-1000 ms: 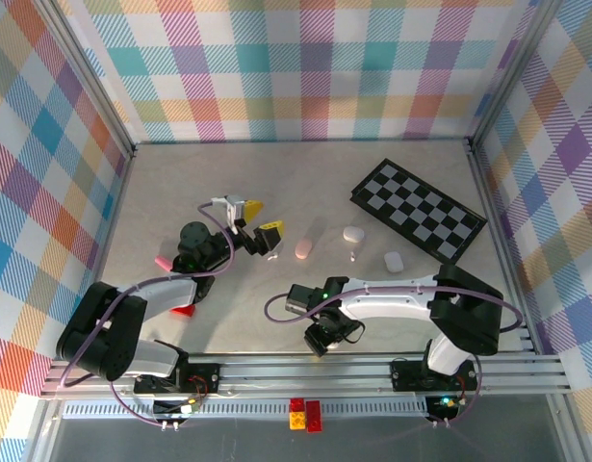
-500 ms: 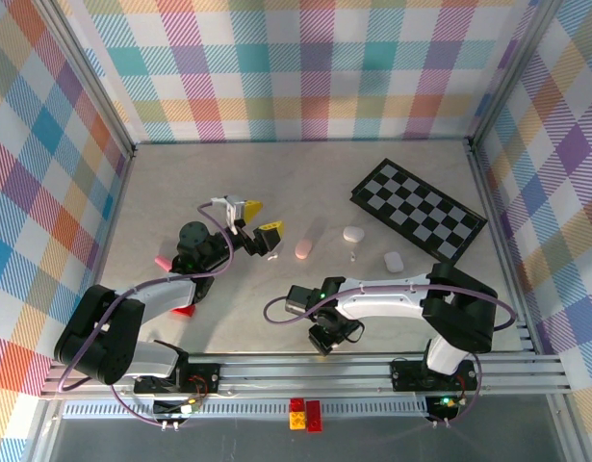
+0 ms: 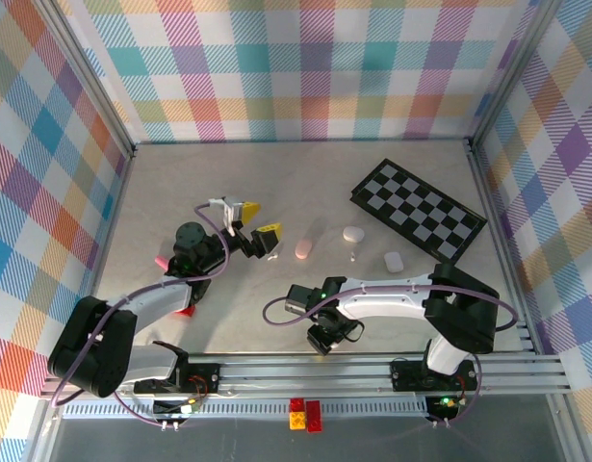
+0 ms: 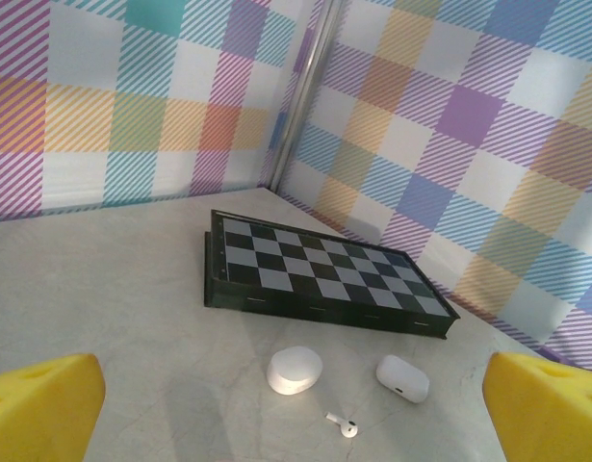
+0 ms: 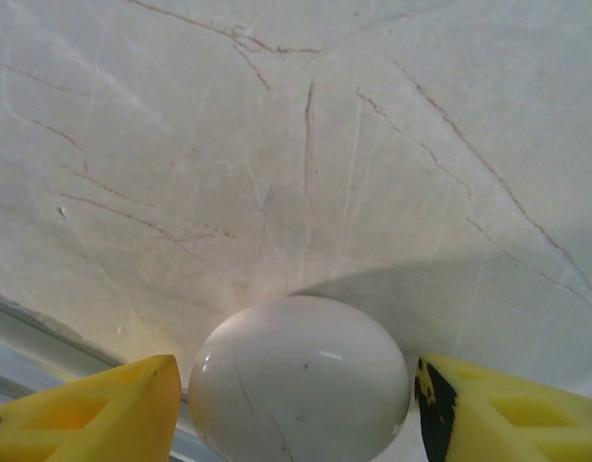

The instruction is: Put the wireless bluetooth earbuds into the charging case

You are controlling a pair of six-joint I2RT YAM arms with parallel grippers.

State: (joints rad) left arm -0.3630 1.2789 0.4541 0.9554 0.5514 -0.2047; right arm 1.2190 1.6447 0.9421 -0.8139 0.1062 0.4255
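Note:
A white oval charging case (image 5: 300, 380) sits between the yellow fingers (image 5: 103, 409) of my right gripper (image 5: 296, 409), which are closing around it. In the top view that gripper (image 3: 325, 338) is low near the table's front edge. One tiny white stemmed earbud (image 3: 353, 256) lies on the table between a round white case (image 3: 353, 234) and a white oblong case (image 3: 394, 261). A pink case (image 3: 303, 250) lies to their left. My left gripper (image 3: 256, 218) hovers open left of the pink case. Its wrist view shows the earbud (image 4: 347, 427), the round case (image 4: 296, 370) and the oblong case (image 4: 402, 377) ahead.
A folded black-and-white chessboard (image 3: 418, 209) lies at the back right, also ahead of the left gripper (image 4: 324, 279). Small red pieces (image 3: 185, 310) lie beside the left arm. Red and yellow bricks (image 3: 305, 414) sit below the front rail. Checked walls enclose the table.
My right gripper's jaws have narrowed around the white oval case. The left arm has shifted slightly to the left, its gripper still open.

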